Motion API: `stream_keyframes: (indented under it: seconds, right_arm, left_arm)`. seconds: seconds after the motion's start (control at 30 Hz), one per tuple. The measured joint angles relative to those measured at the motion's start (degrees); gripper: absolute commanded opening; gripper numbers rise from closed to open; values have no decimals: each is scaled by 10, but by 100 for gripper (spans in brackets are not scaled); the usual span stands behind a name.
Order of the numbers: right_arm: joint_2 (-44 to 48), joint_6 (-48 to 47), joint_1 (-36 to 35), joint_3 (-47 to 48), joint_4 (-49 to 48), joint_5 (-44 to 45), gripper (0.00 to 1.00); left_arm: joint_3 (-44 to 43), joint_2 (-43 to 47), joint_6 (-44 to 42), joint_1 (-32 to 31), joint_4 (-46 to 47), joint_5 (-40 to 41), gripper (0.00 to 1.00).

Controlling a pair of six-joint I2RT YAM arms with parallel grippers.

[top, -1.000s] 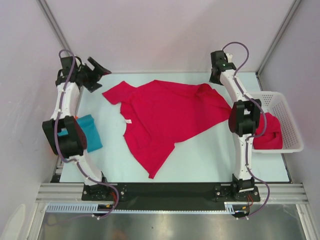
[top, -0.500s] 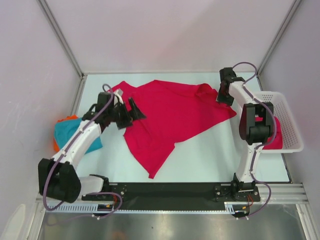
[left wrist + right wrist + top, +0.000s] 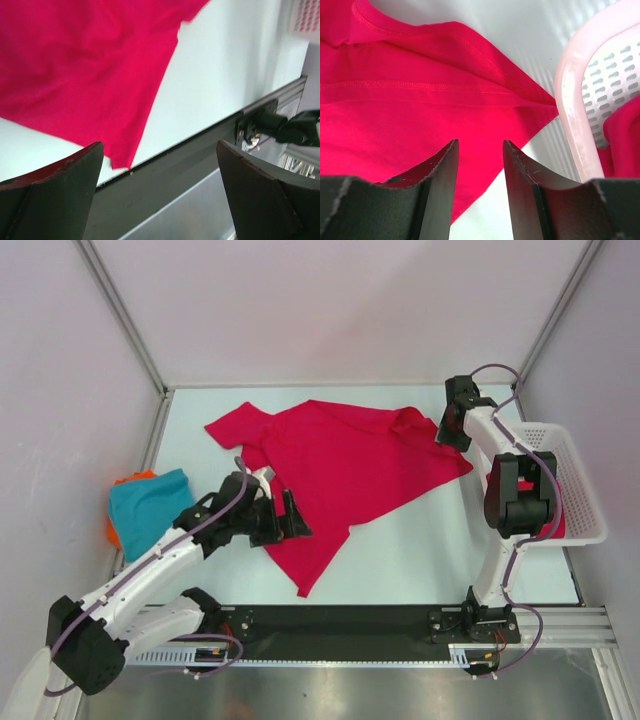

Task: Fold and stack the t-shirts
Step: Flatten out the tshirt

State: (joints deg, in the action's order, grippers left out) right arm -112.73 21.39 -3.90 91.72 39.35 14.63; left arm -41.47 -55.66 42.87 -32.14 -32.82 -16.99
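Left arm swung off the far-left corner and down across the table. My left gripper now hovers over the near tail of the spread crimson t-shirt, jaws wide, nothing in them. Right gripper shifted a little, to the shirt's far-right corner just beside the white mesh basket. Its jaws are partly apart above the hem, gripping nothing that I can see. Shirt lies skewed and rumpled mid-table, so I reckon I've got the grippers at opposite ends to pull it flat before folding. Teal t-shirt sits compact at the left edge, on top of something orange. Second crimson t-shirt waits in the basket.
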Motion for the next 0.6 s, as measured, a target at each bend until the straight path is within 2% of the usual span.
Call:
stream_keyframes:
  seconds: [0.2, 0.6]
  right_arm:
    - [0, 0, 2, -15, -7, -1, 46]
    - [0, 0, 8, -39, -8, -1, 46]
  left_arm:
    - [28, 2, 37, -77, -17, 23, 100]
    - [76, 6, 67, -130, -37, 34, 100]
